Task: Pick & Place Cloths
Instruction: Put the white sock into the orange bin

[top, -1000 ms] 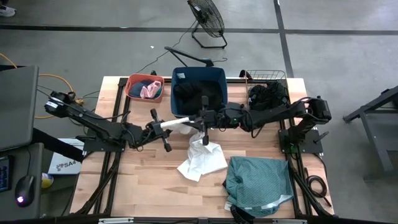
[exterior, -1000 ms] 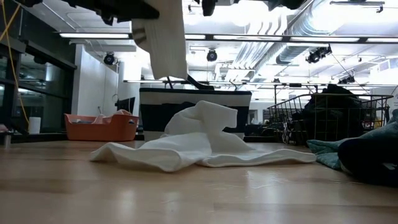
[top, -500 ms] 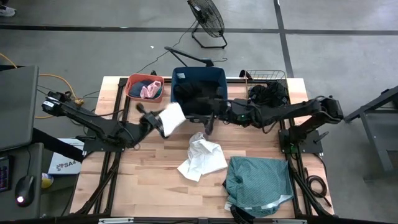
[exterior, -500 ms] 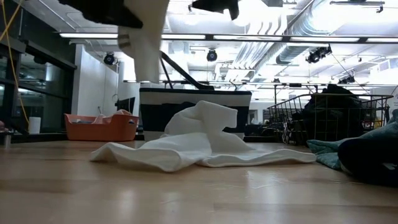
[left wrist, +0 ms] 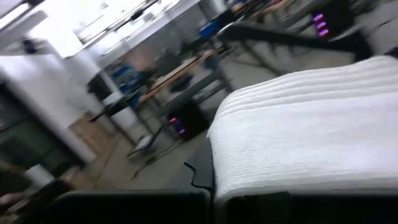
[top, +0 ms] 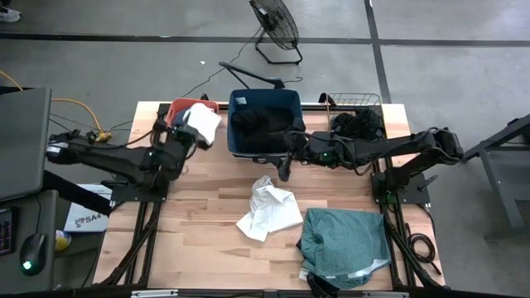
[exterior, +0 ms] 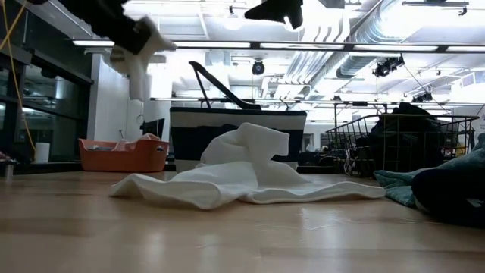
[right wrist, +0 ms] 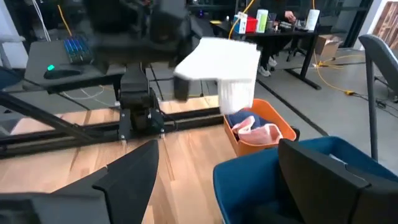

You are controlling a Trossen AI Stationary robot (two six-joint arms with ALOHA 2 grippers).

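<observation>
My left gripper point(top: 186, 134) is shut on a white ribbed cloth point(top: 202, 124), which it holds in the air above the orange basin point(top: 184, 108) at the far left. The basin holds pink and dark cloths. My right gripper point(top: 285, 162) stands open and holds nothing, in the air just in front of the navy tub point(top: 265, 101), which has black cloths in it. A crumpled white cloth point(top: 267, 212) lies mid-table. A teal-green cloth point(top: 344, 242) lies at the near right. My left gripper pinches the folded white cloth near one end point(left wrist: 267, 183), in several layers. The fingers lie about level and point toward the table's far side. The rest of the cloth sticks out past the fingers, and its free end point(exterior: 136, 91) droops, lifted clear above the basin.
A wire basket point(top: 358, 102) with black cloths stands at the far right beside the tub. A floor fan point(top: 276, 25) stands beyond the table. Bare wood shows along the near left of the table point(top: 190, 240).
My left gripper has swung from mid-table toward the far left edge and turned, carrying the white cloth up over the orange basin. The cloth's other end has come free of my right gripper, which has let go and tipped up in front of the tub.
</observation>
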